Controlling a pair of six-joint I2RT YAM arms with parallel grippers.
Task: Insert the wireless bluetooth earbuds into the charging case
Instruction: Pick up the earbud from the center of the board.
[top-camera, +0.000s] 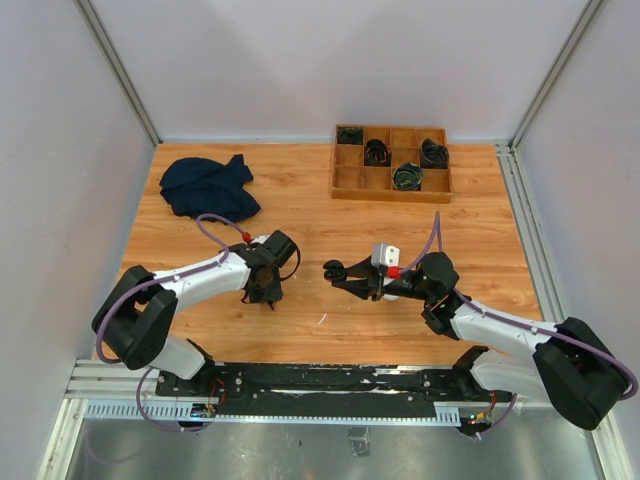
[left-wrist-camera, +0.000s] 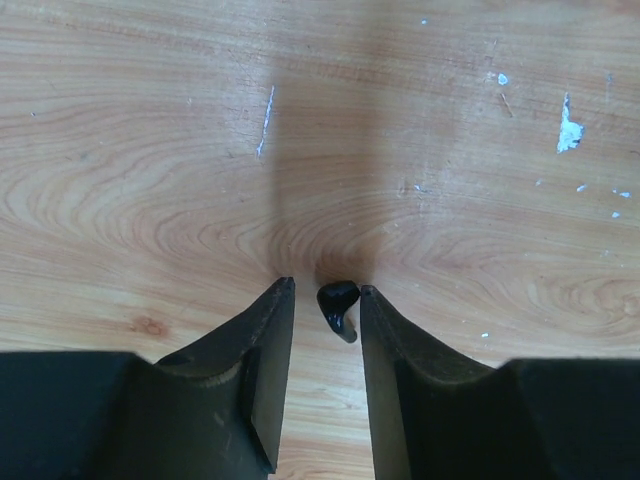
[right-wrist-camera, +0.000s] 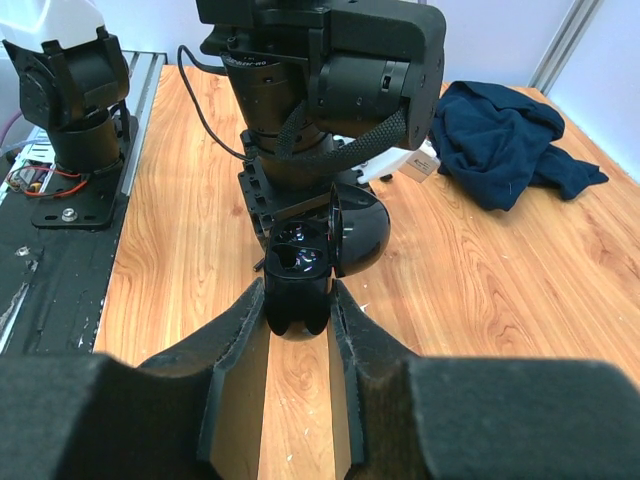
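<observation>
A tiny black earbud (left-wrist-camera: 338, 305) lies on the wooden table between the tips of my left gripper (left-wrist-camera: 326, 290). It is close against the right finger (left-wrist-camera: 385, 340), with a gap to the left finger (left-wrist-camera: 270, 340). The jaws stand apart, pointing down at the table (top-camera: 268, 295). My right gripper (right-wrist-camera: 298, 290) is shut on a glossy black charging case (right-wrist-camera: 297, 260) with its lid (right-wrist-camera: 360, 235) hinged open. It holds the case well above the table, facing the left arm (top-camera: 335, 272). No other earbuds show.
A wooden compartment tray (top-camera: 392, 190) with coiled black cables stands at the back right. A dark blue cloth (top-camera: 208, 186) lies at the back left. The left arm's wrist (right-wrist-camera: 320, 80) is right in front of the case.
</observation>
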